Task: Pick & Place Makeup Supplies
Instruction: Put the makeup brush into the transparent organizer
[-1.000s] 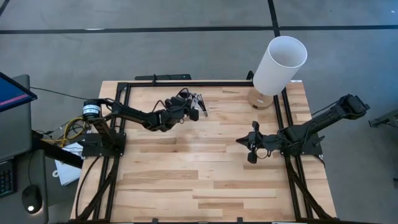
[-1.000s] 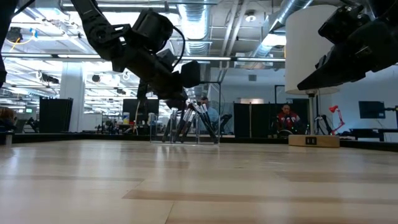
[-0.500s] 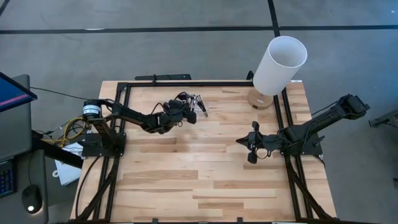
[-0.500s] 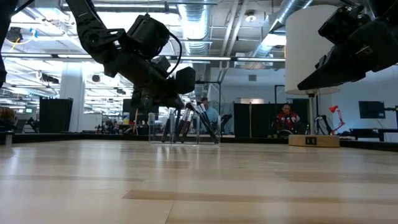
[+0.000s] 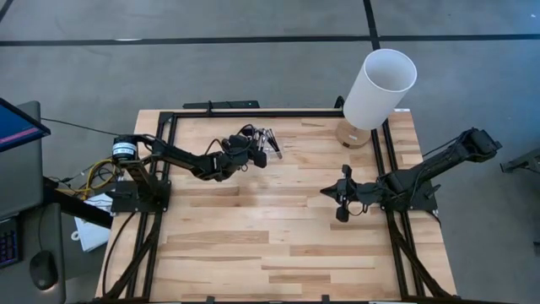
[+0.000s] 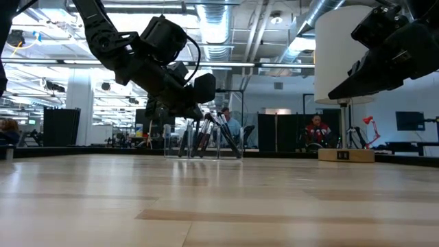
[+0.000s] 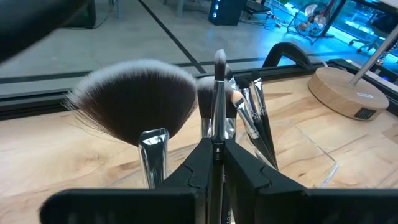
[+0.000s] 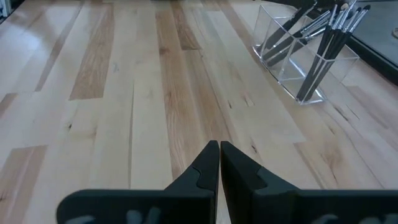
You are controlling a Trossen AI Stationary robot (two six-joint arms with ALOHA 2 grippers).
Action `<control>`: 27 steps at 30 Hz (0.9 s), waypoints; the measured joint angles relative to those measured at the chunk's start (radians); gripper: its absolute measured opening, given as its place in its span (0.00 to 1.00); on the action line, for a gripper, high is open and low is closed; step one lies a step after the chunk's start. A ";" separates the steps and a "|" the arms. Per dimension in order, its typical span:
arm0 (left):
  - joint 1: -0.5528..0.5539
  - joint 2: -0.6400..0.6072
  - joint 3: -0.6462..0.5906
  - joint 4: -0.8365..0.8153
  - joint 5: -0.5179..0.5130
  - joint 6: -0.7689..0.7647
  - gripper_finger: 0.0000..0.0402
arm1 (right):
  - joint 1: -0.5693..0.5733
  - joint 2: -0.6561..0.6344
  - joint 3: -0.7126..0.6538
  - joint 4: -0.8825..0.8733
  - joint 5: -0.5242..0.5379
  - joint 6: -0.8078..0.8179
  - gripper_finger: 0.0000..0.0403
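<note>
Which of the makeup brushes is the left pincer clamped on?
The left pincer is shut on the slim silver-ferruled brush standing between its fingers, beside the wide fluffy dark fan brush; the other thin black brushes stand untouched.

We saw a pale butcher-block wooden table (image 5: 278,245) edged by a black metal frame (image 5: 253,112), standing on a grey carpeted floor (image 5: 211,67) crossed by dark seam lines. At one side stood a dark desk with a blue-lit monitor (image 5: 17,127), a black computer mouse (image 5: 42,270) and scattered white papers (image 5: 89,232). Looking level across the tabletop, we found a large open workshop with exposed silver ceiling ducts (image 6: 274,20) and long strip lights (image 6: 103,62). Black partition panels (image 6: 62,125) lined the far side, and a seated person in a red top (image 6: 315,130) sat well beyond the table, near a small red desk lamp (image 6: 369,122).
</note>
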 joint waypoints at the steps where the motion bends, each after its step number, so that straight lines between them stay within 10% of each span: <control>1: 0.000 0.000 0.000 0.000 0.000 0.000 0.07 | 0.000 0.000 0.000 0.000 0.000 0.000 0.02; 17: 0.000 0.000 0.000 0.000 0.006 0.009 0.07 | 0.000 0.000 0.000 0.000 0.000 0.000 0.02; 27: -0.001 0.000 0.001 0.088 0.173 0.278 0.07 | 0.000 0.000 0.000 -0.010 0.000 -0.001 0.02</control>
